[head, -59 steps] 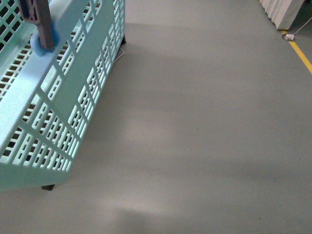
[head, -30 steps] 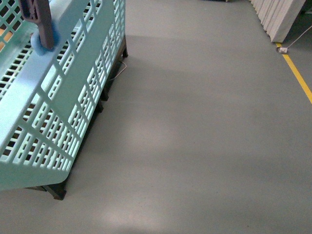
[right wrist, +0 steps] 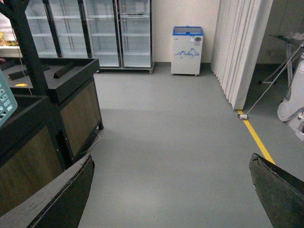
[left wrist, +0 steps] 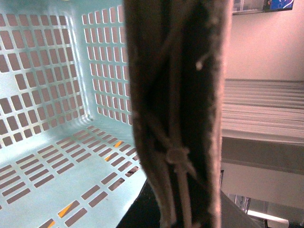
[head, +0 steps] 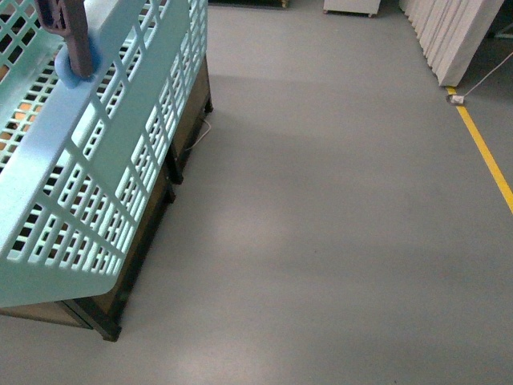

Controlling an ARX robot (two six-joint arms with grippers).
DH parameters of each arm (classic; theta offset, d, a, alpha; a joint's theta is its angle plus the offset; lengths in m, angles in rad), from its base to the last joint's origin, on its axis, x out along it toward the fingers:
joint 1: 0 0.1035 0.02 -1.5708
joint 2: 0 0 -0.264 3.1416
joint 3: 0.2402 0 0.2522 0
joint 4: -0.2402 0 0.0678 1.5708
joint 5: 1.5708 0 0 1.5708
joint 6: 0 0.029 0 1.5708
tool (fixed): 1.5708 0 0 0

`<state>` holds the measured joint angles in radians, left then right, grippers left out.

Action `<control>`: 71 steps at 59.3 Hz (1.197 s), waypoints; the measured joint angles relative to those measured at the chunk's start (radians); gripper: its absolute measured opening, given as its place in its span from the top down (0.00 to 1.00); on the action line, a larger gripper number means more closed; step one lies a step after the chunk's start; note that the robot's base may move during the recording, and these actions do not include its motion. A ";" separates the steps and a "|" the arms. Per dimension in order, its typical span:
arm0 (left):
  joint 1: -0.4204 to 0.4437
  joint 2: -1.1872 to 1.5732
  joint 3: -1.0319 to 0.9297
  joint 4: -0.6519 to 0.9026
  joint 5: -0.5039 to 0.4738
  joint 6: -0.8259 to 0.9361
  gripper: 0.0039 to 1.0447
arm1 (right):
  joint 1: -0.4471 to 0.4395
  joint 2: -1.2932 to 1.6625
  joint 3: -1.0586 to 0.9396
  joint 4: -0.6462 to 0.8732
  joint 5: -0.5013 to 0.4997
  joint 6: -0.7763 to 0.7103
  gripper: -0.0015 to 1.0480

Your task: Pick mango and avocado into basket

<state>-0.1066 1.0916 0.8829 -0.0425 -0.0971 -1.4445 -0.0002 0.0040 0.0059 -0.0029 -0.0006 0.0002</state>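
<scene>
Well, in the front view we see the basket (head: 120, 152) at the left, tilted, with its brown handle (head: 68, 32) rising from the near rim. It hangs over a wooden bench (head: 136, 265) on a dark frame. We cannot tell whether the two touch.

From the left wrist, the handle with its moulded ribs fills the middle and hides the left gripper, so we cannot tell its state. Behind it lies the basket's bare slotted bottom (orange glints show through a few slots, too small to name).

The right gripper (right wrist: 172, 161) is spread wide, gripping nothing, over grey floor (right wrist: 171, 133). A yellow line (right wrist: 256, 137) runs along one side. Glass-door fridges (right wrist: 95, 28) and a small white freezer (right wrist: 187, 50) stand against the far wall.
</scene>
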 joint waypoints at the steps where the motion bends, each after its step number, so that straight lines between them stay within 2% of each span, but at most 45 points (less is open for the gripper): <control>1: 0.000 0.000 0.000 0.000 0.000 0.000 0.94 | 0.000 0.000 0.000 0.000 0.000 0.000 0.07; 71: -0.001 -0.002 0.000 -0.003 0.002 -0.002 0.94 | 0.000 0.000 0.000 0.000 0.002 0.000 0.07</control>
<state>-0.1074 1.0901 0.8829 -0.0452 -0.0956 -1.4460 0.0002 0.0040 0.0059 -0.0032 0.0013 0.0002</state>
